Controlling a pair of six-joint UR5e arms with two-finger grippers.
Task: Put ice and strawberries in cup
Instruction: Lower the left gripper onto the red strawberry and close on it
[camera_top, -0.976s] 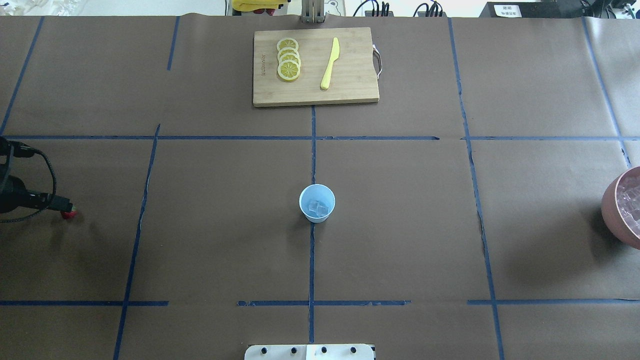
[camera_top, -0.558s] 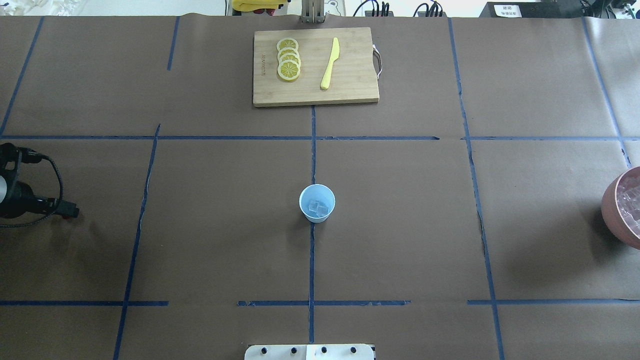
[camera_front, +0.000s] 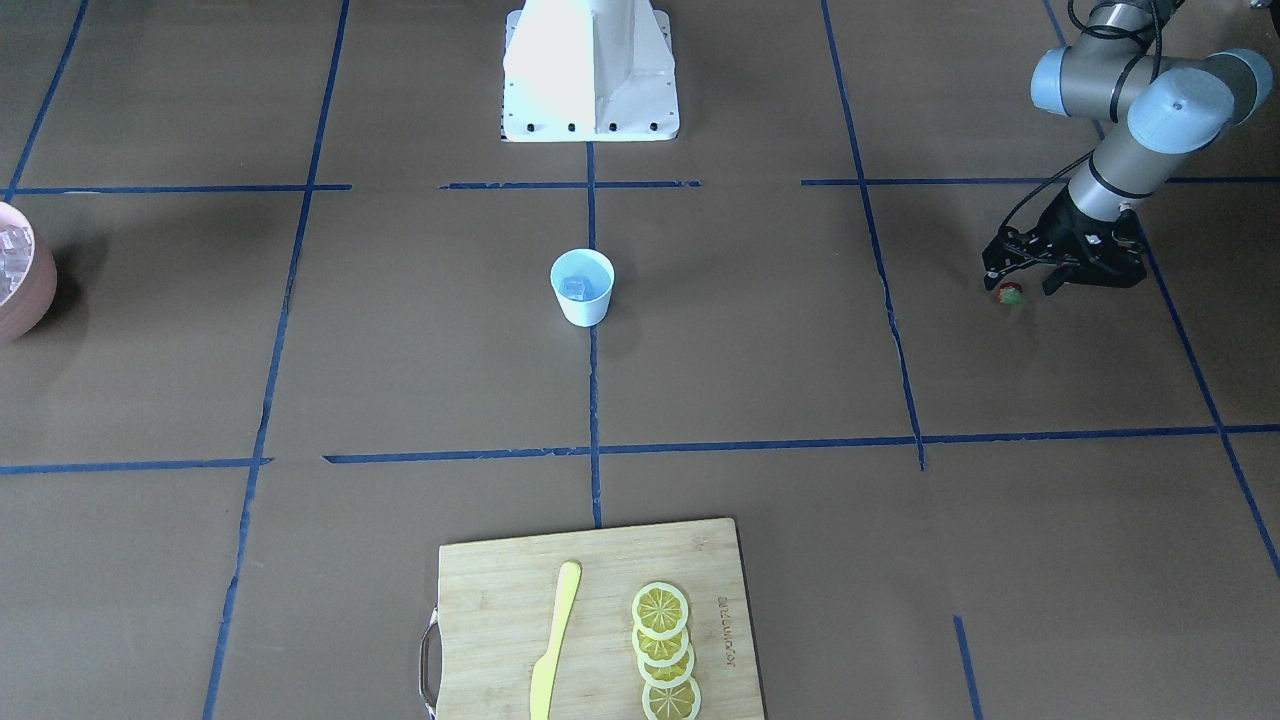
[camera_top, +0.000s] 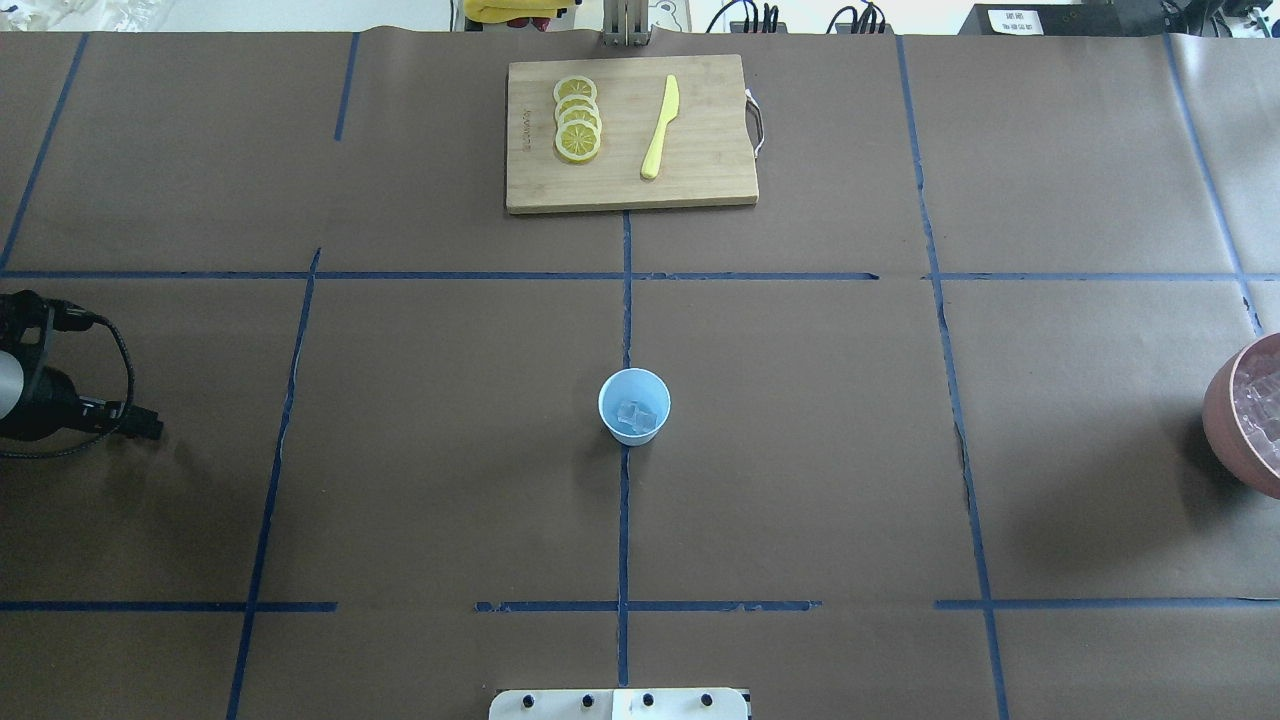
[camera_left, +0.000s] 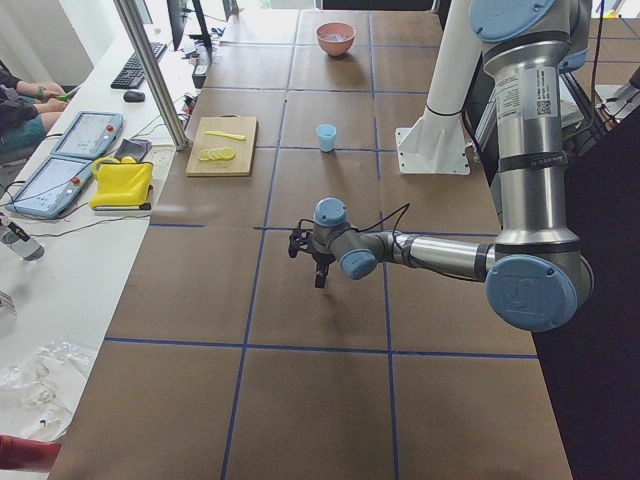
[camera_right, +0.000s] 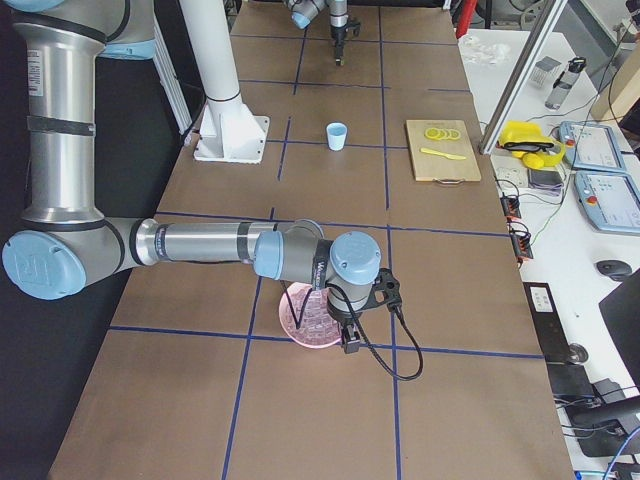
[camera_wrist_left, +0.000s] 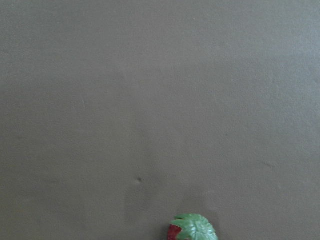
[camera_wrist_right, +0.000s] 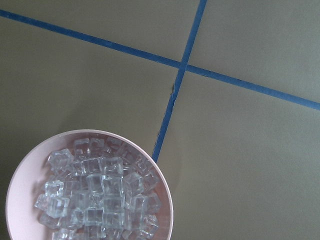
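Note:
The light blue cup (camera_top: 634, 405) (camera_front: 582, 288) stands mid-table with a few ice cubes (camera_top: 637, 415) inside it. More ice (camera_wrist_right: 95, 195) fills the pink bowl (camera_wrist_right: 166, 200) (camera_top: 1232, 430) at the table's right end. My right gripper (camera_right: 346, 343) hangs open over that bowl. A tiny red strawberry (camera_front: 1010, 293) (camera_wrist_left: 194, 229) with a green top lies on the table at the far left. My left gripper (camera_front: 1020, 278) (camera_top: 148, 428) hovers just above the berry, open, and hides it in the overhead view.
A wooden cutting board (camera_top: 700, 150) at the far side carries lemon slices (camera_top: 577, 118) and a yellow knife (camera_top: 660, 125). The robot's white base (camera_front: 590, 70) sits in front of the cup. Blue tape lines cross the brown table cover.
The left gripper has shifted a little rightward over the strawberry, which showed at its tip a second ago and is now covered in the overhead view. Cup and bowl are unmoved.

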